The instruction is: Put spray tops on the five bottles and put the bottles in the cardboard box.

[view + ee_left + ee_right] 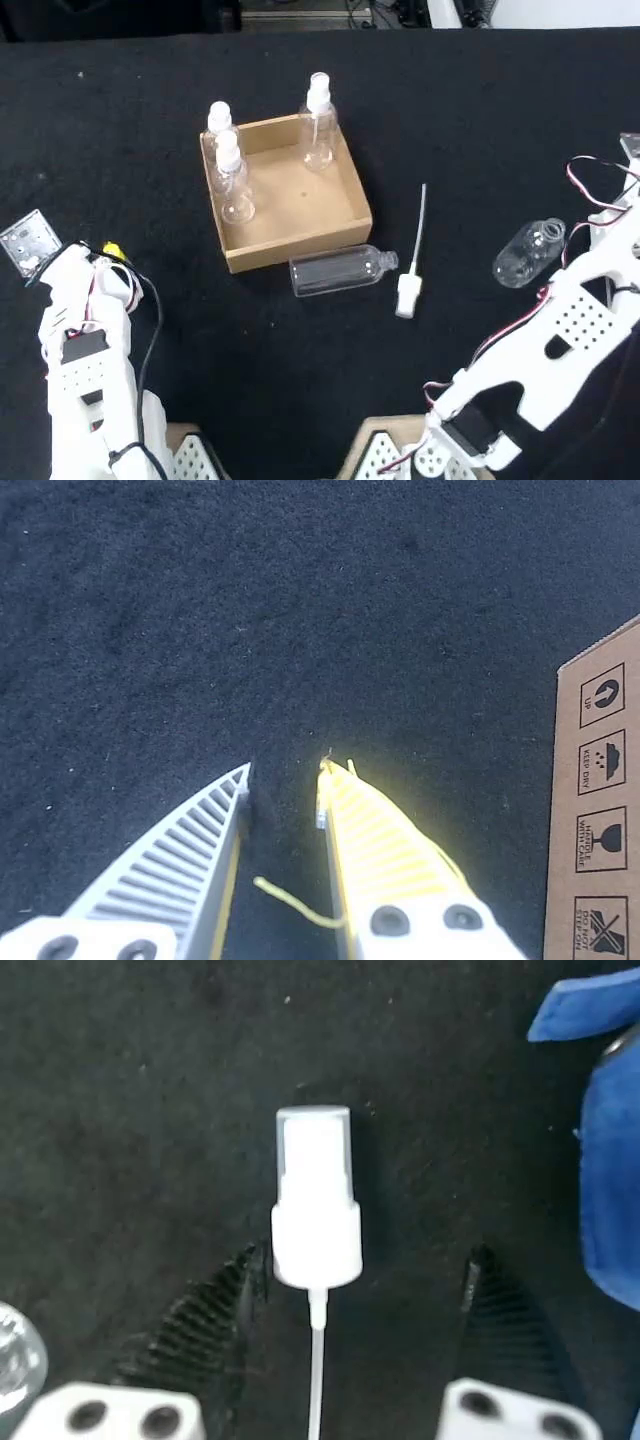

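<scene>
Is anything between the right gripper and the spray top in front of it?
Nothing visible. The spray top lies on the table between the open fingers of the right gripper; a clear bottle sits off to one side.

The box (pixel 600 780), cut off at the picture's edge, shows one wall. The spray top (pixel 316 1230) has its tube running out of frame, a bottle (pixel 12 1355) shows a mere sliver, and a blue thing (pixel 610 1160), perhaps cloth, is cropped. The right arm (pixel 590 310) runs off the high view's right side.
</scene>
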`<state>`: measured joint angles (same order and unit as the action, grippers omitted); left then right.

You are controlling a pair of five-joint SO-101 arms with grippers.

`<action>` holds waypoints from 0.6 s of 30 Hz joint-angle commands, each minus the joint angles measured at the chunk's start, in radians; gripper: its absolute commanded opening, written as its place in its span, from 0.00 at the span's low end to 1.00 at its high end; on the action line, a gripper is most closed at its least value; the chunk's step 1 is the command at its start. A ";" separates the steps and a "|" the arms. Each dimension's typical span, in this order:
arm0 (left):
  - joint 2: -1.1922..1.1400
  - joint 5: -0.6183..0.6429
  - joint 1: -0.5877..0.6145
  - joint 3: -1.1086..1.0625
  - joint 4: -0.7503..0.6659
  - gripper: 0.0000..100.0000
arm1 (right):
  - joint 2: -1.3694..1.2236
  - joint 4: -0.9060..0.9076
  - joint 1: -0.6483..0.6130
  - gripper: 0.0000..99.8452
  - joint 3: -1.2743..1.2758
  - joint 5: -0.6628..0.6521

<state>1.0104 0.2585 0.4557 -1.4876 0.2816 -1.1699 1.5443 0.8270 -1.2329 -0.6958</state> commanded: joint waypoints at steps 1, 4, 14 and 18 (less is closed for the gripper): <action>0.015 -0.008 0.007 0.008 -0.023 0.09 | -0.038 0.055 0.002 0.26 -0.199 0.002; 0.015 -0.008 0.004 0.008 -0.023 0.09 | -0.097 0.080 -0.017 0.26 -0.315 0.002; 0.015 -0.008 0.008 0.008 -0.023 0.09 | -0.245 0.075 -0.061 0.26 -0.435 -0.008; 0.015 -0.008 0.008 0.008 -0.023 0.09 | -0.249 0.081 -0.052 0.17 -0.438 -0.008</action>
<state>1.0104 0.2585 0.4557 -1.4876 0.2816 -1.4308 1.6149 0.7917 -1.6303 -0.6974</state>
